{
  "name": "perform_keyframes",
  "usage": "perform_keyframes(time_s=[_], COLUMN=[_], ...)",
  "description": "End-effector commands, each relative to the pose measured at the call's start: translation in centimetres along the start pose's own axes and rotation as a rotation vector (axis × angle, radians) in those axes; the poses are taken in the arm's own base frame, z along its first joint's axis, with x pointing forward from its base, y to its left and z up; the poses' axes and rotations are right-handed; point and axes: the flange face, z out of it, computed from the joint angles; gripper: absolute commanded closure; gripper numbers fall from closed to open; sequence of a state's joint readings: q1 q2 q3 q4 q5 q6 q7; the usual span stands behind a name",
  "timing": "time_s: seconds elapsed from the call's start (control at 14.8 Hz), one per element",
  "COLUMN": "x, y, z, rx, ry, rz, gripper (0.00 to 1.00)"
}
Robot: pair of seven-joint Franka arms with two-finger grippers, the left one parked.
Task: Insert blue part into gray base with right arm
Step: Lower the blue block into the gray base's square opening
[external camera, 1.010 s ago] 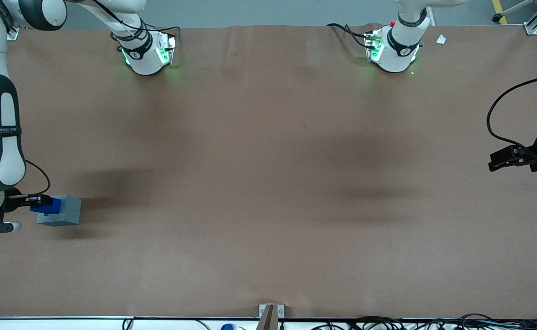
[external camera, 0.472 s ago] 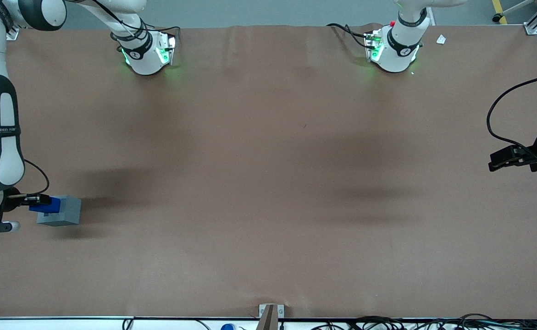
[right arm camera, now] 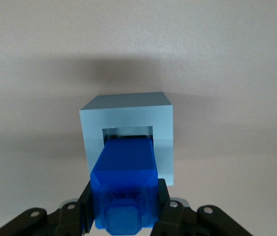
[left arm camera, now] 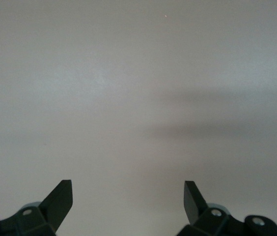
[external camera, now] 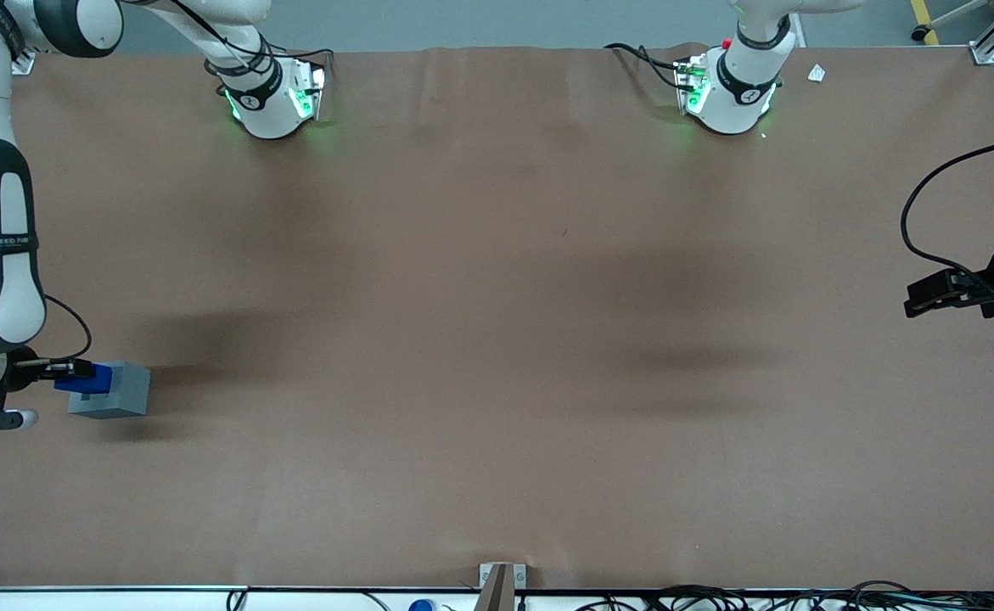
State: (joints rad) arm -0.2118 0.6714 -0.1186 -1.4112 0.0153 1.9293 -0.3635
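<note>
A small bright blue plastic block (right arm camera: 124, 179) with a smaller stub on its outer end stands upright, its leading end entering the square recess of a matte gray cube-like base (right arm camera: 126, 135). The base (external camera: 115, 390) rests on the brown table at the working arm's end. The right arm's black two-finger gripper (right arm camera: 124, 209) clamps the blue block on both sides.

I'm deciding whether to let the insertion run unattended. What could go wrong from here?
The gripper, shut on the blue part, holds it over the recess of the gray base. The clearance looks tight, so a slight tilt might jam it on the rim. The gray base appears unfixed on the table, so pressing off-center could shove it.
</note>
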Motion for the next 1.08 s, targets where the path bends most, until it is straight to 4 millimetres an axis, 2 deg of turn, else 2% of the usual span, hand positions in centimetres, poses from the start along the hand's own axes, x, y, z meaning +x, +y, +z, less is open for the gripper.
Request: perform_keyframes(time_s=[0.0, 0.27, 1.01], x=[-0.2, -0.1, 0.1], y=[0.0, -0.1, -0.4], z=[1.4, 2.3, 2.1], rx=[0.003, 0.005, 0.014], ry=[-0.025, -0.039, -0.055], rz=[0.005, 0.004, 0.007], gripper=[0.99, 0.96, 0.99])
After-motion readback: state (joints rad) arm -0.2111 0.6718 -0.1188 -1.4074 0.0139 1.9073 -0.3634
